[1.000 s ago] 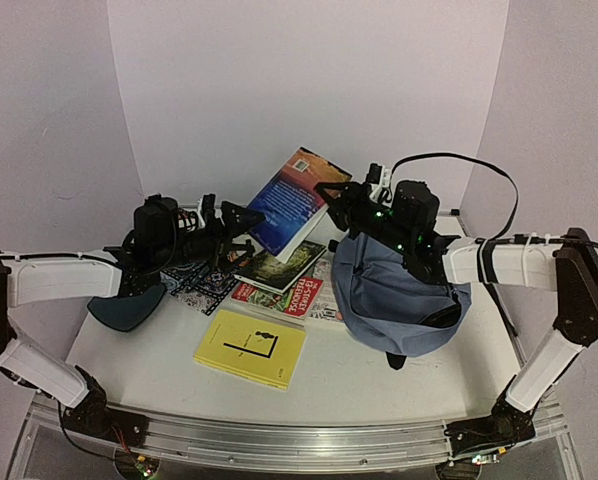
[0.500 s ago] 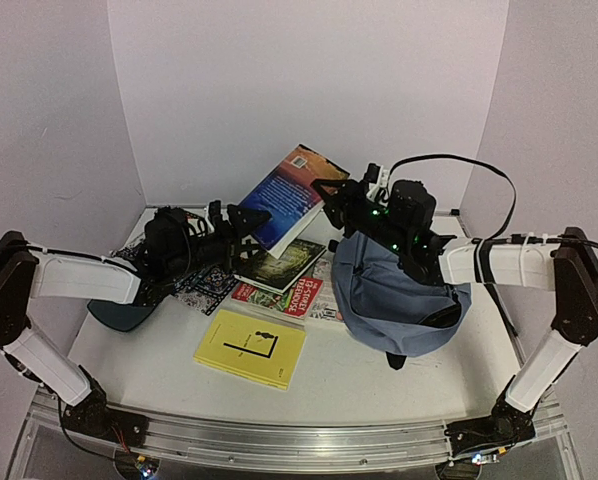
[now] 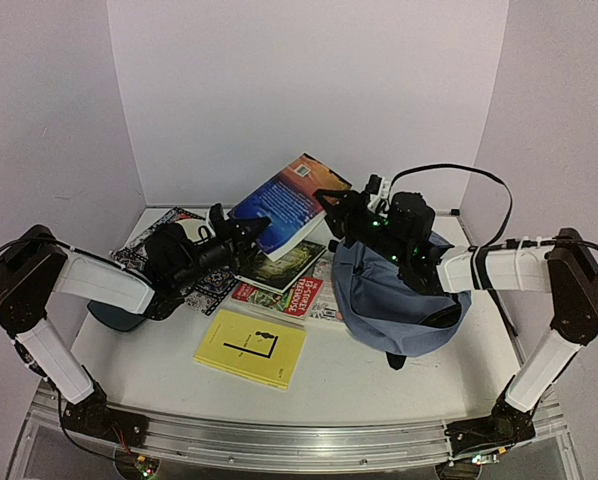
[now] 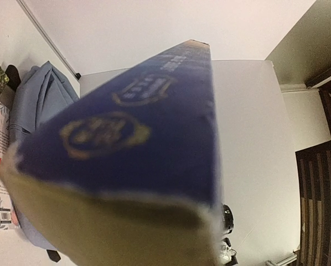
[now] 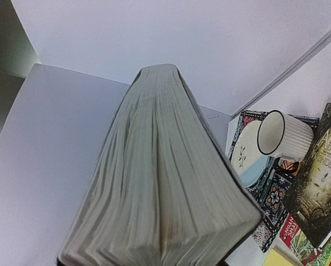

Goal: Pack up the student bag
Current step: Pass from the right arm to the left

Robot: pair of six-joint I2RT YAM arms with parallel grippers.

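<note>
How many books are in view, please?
5: a blue book tilted up at the back, a green book below it, a red book beside the student bag, a yellow book nearest the front, a white floral book by the red one. More may be hidden.

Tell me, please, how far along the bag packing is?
Done: nothing visibly packed; the student bag lies slumped. In hand: left gripper and right gripper grip the thick blue book, tilted. Left: that book, the green book, red book and yellow book.

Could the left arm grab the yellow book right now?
Probably not yet: the left claw looks clamped on the big blue book. The yellow book itself lies uncovered, with nothing on it.
</note>
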